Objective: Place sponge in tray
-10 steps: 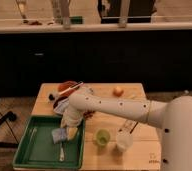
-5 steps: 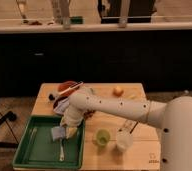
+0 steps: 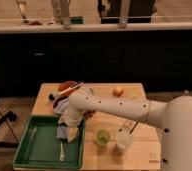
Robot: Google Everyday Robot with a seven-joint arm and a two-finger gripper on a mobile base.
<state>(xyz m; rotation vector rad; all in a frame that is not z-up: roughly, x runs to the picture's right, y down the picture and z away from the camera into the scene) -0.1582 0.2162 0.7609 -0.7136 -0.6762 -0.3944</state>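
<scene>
The sponge, pale blue and yellow, sits at the right side of the green tray, just inside its right rim. My gripper is directly above the sponge and touches or nearly touches its top. The white arm reaches to it from the right across the wooden table. The gripper hides the sponge's upper part.
In the tray lie a pale utensil and another thin one. A green cup and a clear cup stand right of the tray. A red bowl and a small orange ball sit at the back.
The arm has barely moved, but the sponge has shifted a little to the right; the gripper stays over the tray's right side.
</scene>
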